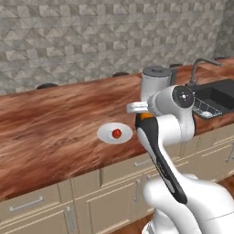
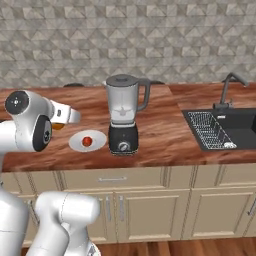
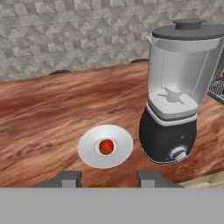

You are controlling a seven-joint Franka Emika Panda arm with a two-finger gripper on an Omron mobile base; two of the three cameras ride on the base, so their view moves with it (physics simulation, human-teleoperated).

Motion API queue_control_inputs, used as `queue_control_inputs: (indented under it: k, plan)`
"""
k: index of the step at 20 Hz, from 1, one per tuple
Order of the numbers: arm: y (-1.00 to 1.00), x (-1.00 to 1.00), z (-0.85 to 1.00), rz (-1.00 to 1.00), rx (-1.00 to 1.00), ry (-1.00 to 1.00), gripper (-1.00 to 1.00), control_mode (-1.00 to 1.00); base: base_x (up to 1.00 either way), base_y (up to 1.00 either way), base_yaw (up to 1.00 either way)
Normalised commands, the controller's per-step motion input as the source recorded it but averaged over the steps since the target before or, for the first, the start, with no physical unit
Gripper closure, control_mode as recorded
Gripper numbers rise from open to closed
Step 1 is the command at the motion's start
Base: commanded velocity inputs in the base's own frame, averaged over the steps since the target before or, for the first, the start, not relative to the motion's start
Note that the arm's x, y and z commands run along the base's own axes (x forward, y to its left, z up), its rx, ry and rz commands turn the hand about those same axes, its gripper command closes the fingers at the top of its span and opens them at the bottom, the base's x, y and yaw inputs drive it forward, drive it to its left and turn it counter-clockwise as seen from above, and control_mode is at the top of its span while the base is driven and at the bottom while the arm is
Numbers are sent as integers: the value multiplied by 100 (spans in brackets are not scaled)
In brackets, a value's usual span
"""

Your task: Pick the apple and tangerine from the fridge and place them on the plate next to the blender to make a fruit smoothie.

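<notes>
Reddish wooden counter [image 3: 39, 113] across mid-frame, grey patterned tile wall [image 3: 65, 35] above, black sink [image 2: 235, 127] at right. Apple [image 3: 106, 147] at plate [image 3: 89, 151] centre, lower middle; round, no clear long axis. Blender [image 3: 175, 87] upright just right. Gripper [image 3: 107, 179] at bottom edge, widely parted around something orange, likely the tangerine [image 2: 58, 126].

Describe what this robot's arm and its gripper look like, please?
The arm is made of glossy white rounded shells with dark joints, a round dark end cap and a long black stripe down one link. No loose cables show. The gripper ends in two small dark grey, blocky fingertips.
</notes>
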Motion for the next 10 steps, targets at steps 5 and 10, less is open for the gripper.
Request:
queue_control_inputs:
  k: [5,10]
  plan:
    - [0,0,0,0,0,0,100,100,34,2,4]
    - [0,0,0,0,0,0,100,100,41,7,12]
